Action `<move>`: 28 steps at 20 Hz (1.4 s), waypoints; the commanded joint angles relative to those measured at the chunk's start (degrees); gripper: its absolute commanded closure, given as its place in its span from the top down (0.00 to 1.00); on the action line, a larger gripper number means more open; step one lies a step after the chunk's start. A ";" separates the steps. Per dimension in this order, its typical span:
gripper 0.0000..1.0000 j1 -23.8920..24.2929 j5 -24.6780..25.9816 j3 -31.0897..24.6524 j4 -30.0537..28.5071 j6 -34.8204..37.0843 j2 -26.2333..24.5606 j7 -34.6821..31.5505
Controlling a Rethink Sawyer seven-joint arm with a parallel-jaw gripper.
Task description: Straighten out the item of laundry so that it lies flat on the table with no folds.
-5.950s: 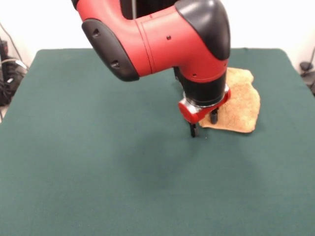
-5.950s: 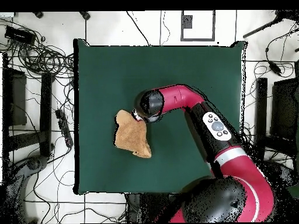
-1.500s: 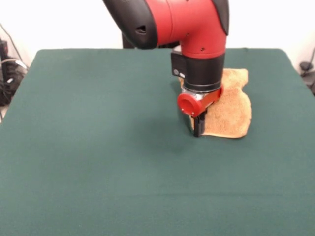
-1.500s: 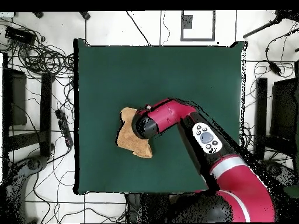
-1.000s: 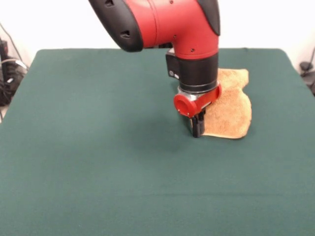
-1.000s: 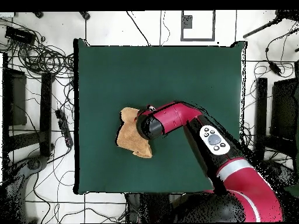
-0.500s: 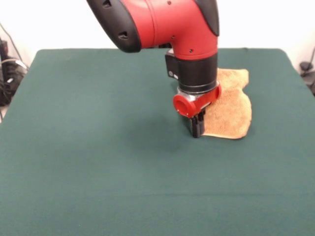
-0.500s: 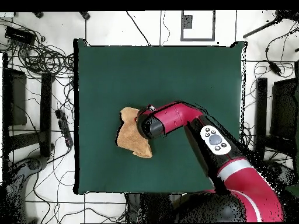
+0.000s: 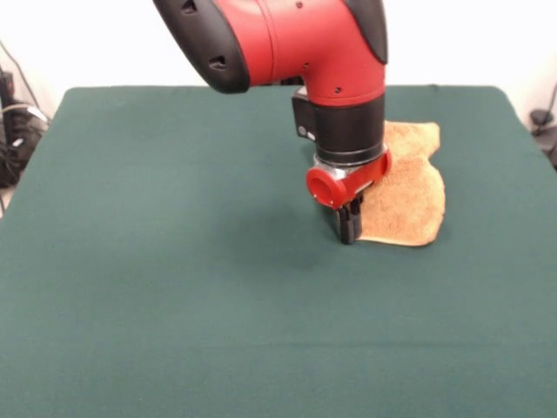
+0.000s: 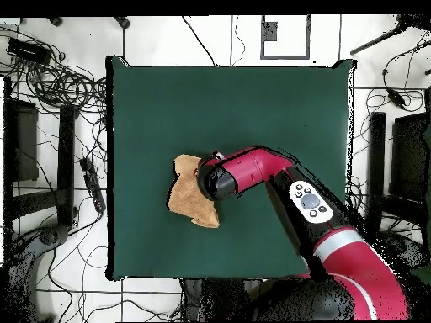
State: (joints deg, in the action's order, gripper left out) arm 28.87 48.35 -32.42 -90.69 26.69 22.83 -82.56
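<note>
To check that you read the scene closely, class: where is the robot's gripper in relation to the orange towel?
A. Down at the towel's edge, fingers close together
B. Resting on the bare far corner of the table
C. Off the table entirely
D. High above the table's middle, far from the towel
A: in the front view the gripper is low at the near left edge of the towel, its fingers closed together at the cloth on the table.

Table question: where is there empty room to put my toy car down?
Almost all of the green table is bare: the whole half beside the towel and the wide strip in front of it. It is crowded only where the gripper meets the towel's edge.
</note>
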 commanded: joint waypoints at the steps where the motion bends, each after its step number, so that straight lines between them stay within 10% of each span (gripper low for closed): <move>1: 0.00 -1.43 7.17 3.75 4.66 -3.90 -12.63 2.74; 28: 0.00 -2.36 7.59 4.49 4.72 -4.36 -12.38 1.90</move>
State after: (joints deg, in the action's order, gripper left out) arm 28.73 48.34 -32.22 -90.66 26.36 22.84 -82.56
